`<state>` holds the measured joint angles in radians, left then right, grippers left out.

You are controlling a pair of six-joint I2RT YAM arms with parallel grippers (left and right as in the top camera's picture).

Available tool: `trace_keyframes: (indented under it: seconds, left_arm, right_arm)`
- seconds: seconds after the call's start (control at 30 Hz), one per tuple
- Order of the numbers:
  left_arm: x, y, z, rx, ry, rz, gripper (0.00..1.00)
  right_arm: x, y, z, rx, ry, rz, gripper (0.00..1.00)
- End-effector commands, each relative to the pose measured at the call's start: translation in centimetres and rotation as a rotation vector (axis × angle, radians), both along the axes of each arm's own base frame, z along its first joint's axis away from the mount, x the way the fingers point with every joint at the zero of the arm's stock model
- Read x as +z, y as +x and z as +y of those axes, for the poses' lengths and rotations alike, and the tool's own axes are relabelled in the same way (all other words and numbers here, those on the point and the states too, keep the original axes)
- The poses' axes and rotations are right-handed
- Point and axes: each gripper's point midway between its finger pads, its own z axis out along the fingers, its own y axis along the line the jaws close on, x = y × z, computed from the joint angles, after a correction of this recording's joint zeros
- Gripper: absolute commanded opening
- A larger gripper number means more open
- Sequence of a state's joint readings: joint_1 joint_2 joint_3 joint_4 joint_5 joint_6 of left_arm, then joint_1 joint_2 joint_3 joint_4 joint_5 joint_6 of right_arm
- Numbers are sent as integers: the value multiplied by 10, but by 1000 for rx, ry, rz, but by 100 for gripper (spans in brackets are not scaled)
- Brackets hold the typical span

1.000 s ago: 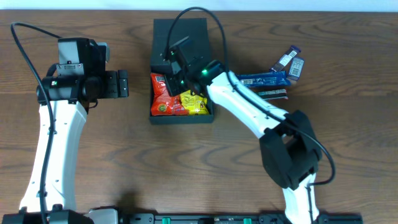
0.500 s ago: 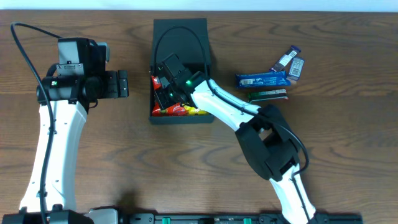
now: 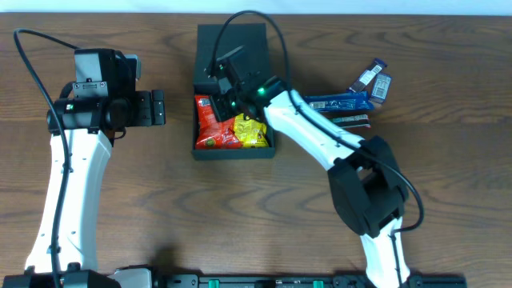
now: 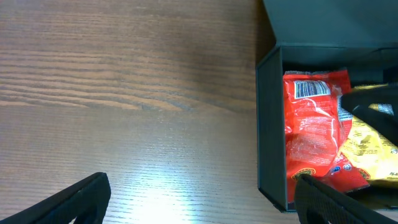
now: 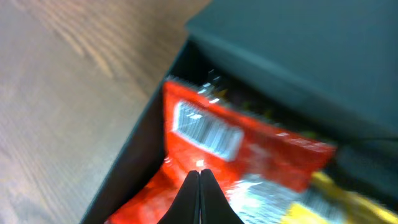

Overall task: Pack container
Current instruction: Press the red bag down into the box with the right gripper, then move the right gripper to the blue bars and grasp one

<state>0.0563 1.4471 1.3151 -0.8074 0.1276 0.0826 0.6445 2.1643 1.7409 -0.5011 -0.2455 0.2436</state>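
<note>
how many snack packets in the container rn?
2. Red packet on the container's left side, yellow packet beside it on the right. Part of the interior is covered, so more may be hidden.

Overhead, the right arm covers the red packet's far end. In the right wrist view that packet is blurred and cut off below.

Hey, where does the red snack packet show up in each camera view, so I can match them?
Overhead: red packet in the left half of the container, centre picture.
Left wrist: red packet at right, inside the container.
Right wrist: red packet fills the centre.
Shared landmark: the container's dark left wall beside it.
</note>
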Motion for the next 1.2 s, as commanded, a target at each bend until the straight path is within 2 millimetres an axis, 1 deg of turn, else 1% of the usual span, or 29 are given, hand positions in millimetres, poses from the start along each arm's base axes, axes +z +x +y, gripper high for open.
trace_keyframes:
  seconds: [0.0,0.1,0.23,0.37,0.43,0.5,0.6,0.67,0.73,0.87,0.93,1.0,1.07,1.1,1.13,1.17]
  left_arm:
    - [12,3,2,9,3,-31,96]
    - [12,3,2,9,3,-31,96]
    - [11,3,2,9,3,-30,95]
    - [12,3,2,9,3,-31,95]
    - [12,3,2,9,3,-31,95]
    - [12,3,2,9,3,-31,95]
    - [12,3,2,9,3,-31,95]
    - [12,3,2,9,3,-31,95]
    - [12,3,2,9,3,-31,95]
    - [12,3,2,9,3,-31,96]
    - [12,3,2,9,3,-31,96]
    - [12,3,2,9,3,-31,95]
    - [12,3,2,9,3,-31,95]
    - [12,3,2,9,3,-31,95]
    - [12,3,2,9,3,-31,95]
    - [12,3,2,9,3,-31,95]
  right_arm:
    - [2,13,-8,-32,-46,-57,1]
    - [-7,17,-11,-47,-67,-63,1]
    - [-24,6,-4,-6,-49,1,1]
    - [-42,0,2,12,-65,30,2]
    - [-53,-2,3,16,-76,44,1]
    - [-71,-6,4,21,-95,69,1]
    - [-90,-8,3,16,-112,98,1]
    - [-93,-8,3,13,-110,98,1]
    - [-91,-5,5,13,-101,86,1]
    - [-79,4,10,9,-76,57,1]
    - [-64,9,12,9,-58,41,1]
    - [-35,16,12,1,-33,8,1]
    - [3,26,8,-17,-1,-37,1]
    - [21,30,3,-32,14,-56,1]
    - [43,36,-4,-63,29,-82,1]
    - [61,42,-13,-99,37,-106,1]
